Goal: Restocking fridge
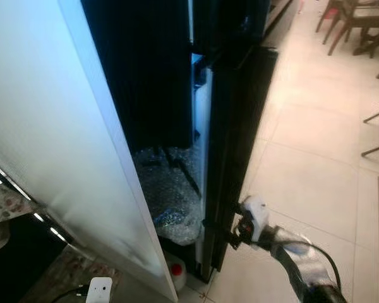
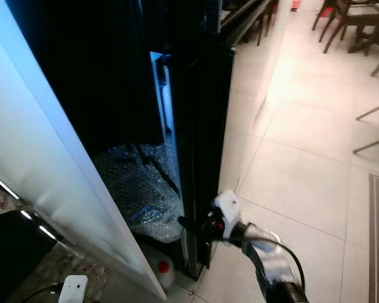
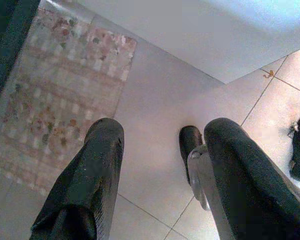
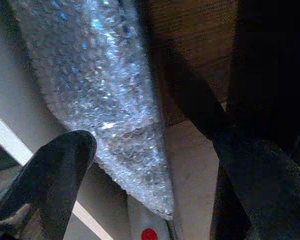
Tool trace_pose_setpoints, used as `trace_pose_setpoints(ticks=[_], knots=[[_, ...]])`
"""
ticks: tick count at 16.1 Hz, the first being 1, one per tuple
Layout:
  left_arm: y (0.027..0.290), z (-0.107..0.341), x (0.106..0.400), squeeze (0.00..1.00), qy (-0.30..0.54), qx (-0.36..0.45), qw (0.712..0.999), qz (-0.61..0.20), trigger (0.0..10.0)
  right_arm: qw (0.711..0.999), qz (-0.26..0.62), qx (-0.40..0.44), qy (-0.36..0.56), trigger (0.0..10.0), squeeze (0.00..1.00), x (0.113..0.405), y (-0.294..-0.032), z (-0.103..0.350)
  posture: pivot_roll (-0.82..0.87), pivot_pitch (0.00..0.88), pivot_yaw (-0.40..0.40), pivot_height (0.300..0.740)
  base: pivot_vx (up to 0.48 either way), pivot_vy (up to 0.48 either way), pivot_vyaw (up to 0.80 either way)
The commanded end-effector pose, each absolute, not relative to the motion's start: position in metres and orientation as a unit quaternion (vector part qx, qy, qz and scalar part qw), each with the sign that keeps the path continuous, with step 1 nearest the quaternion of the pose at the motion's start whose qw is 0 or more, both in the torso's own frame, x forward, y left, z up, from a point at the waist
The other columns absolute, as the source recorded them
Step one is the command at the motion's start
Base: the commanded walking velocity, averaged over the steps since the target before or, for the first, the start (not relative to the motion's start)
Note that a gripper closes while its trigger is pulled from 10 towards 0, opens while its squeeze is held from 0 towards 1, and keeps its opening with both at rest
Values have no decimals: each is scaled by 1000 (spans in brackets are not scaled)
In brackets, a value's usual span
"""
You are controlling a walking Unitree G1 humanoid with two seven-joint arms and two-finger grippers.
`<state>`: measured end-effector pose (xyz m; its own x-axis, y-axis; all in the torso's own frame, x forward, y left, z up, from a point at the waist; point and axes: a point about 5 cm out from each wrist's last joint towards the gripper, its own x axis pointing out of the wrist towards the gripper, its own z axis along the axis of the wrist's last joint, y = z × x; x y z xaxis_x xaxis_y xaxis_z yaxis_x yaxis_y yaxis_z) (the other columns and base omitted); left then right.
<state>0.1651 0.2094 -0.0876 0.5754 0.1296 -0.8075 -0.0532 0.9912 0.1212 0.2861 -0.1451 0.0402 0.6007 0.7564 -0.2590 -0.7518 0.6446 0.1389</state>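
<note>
Right claw [image 2: 192, 225] down low at the near edge of the dark fridge door [image 2: 199, 145], black fingers spread apart and grasping nothing, one on either side of that edge by the look of the right wrist view. Just beyond, bubble wrap [image 1: 170, 202] bunched in the gap beside the fridge, glinting blue. Below it on the floor, a white bottle with a red cap [image 1: 175, 270]. Left claw [image 3: 160, 185] hanging idle, fingers parted and empty, pointed at the floor, where a patterned rug [image 3: 55, 90] lies.

No groceries in either claw, none visible going in. Fridge interior black in shadow; shelves and contents impossible to read. Door ajar, then, with a claw on its edge — fits a door being pulled open before loading, fits equally a door being swung shut after. Stock level: cannot tell.

To the left, a broad white panel [image 1: 44, 126] leaning across the view, lit pale blue. Floor [image 1: 316, 170] of large cream tiles stretching right and far, bright with glare. Far right, dark chair legs [image 1: 354, 25]. Near left, a small white plug-like device [image 1: 99, 290] with a cord.
</note>
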Motion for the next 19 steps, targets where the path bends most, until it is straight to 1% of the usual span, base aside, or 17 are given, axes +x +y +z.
trace_pose_setpoints(ticks=[1, 7, 9, 11, 13, 15, 19], knots=[[215, -90, 159, 0, 470, 55, 879, 52, 10000, 891, 435, 4, 129, 10000, 0, 295, -135, 49, -4, 31, 66, 740, 0, 0, 0], [215, -89, 160, 0, 469, 56, 880, 54, 10000, 884, 451, 14, 124, 10000, 0, 314, -109, 58, 3, 29, 62, 740, 0, 0, 0], [214, -89, 161, 0, 467, 55, 881, 56, 10000, 885, 448, 14, 123, 10000, 0, 319, -106, 61, 3, 29, 59, 740, 0, 0, 0], [213, -89, 161, 0, 466, 54, 881, 55, 10000, 886, 447, 13, 122, 10000, 0, 319, -107, 61, -1, 30, 59, 740, 0, 0, 0], [211, -89, 161, 0, 467, 54, 881, 53, 10000, 891, 437, 17, 121, 10000, 0, 317, -113, 57, -3, 32, 60, 740, 0, 0, 0], [211, -89, 161, 0, 467, 54, 881, 53, 10000, 894, 431, 15, 118, 10000, 0, 311, -121, 52, -11, 32, 58, 740, 0, 0, 0], [211, -90, 160, 0, 467, 54, 881, 52, 10000, 898, 430, 5, 94, 10000, 0, 294, -129, 49, -15, 32, 52, 740, 0, 0, 0]])
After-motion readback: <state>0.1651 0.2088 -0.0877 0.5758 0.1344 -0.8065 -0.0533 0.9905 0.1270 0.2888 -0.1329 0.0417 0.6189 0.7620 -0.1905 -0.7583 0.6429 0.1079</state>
